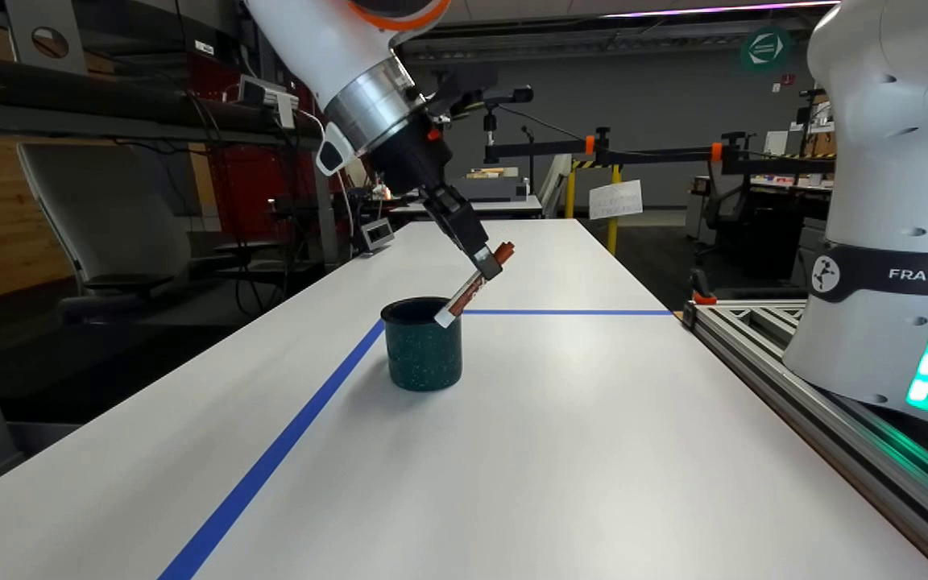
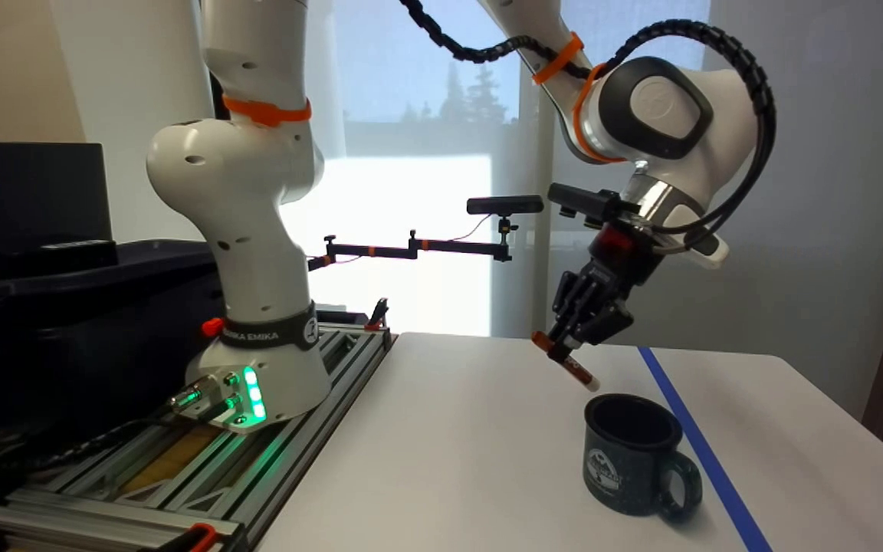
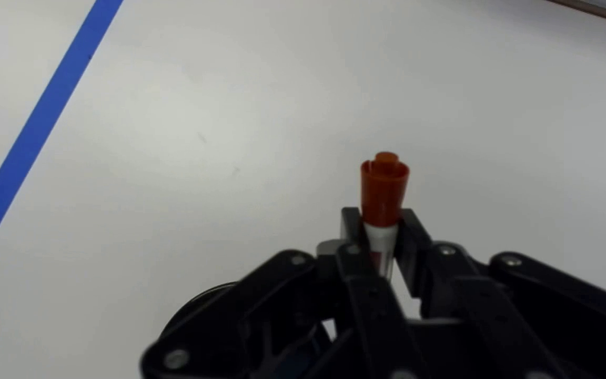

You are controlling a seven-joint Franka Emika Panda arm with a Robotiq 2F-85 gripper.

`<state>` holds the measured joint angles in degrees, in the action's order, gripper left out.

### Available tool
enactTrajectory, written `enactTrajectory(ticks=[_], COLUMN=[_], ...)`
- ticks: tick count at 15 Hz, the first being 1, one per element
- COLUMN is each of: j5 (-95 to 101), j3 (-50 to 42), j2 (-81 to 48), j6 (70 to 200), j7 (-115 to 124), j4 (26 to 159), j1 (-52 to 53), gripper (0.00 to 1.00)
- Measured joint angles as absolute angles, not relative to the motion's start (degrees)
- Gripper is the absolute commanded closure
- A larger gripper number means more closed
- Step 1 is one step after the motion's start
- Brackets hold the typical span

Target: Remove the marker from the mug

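My gripper [image 1: 490,264] is shut on the red and white marker [image 1: 468,293] near its red end. It also shows in an exterior view [image 2: 562,350]. The marker is tilted, with its whitish end pointing down toward the mug. In the wrist view the marker's red end [image 3: 383,197] sticks out past the fingertips [image 3: 379,226]; its lower part is hidden by the fingers. The dark teal mug [image 1: 424,352] stands upright on the table. In an exterior view the mug [image 2: 625,460] shows its handle and white logo. The marker's low end is outside the mug, close to the rim.
The white table [image 1: 561,451] carries blue tape lines [image 1: 271,451] beside and behind the mug. The robot base [image 2: 269,383] stands on a metal frame [image 2: 319,460] along the table edge. A dark bin [image 2: 81,345] is behind the base.
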<state>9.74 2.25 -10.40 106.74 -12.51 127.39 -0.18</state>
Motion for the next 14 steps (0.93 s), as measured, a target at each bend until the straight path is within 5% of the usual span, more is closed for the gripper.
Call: enactTrajectory(ticks=[14], j5=[9.7], j3=[0.2], j2=[-11.3], j6=[133.0], j7=[-20.6], j4=[143.2], j1=[-2.5], gripper=[0.95])
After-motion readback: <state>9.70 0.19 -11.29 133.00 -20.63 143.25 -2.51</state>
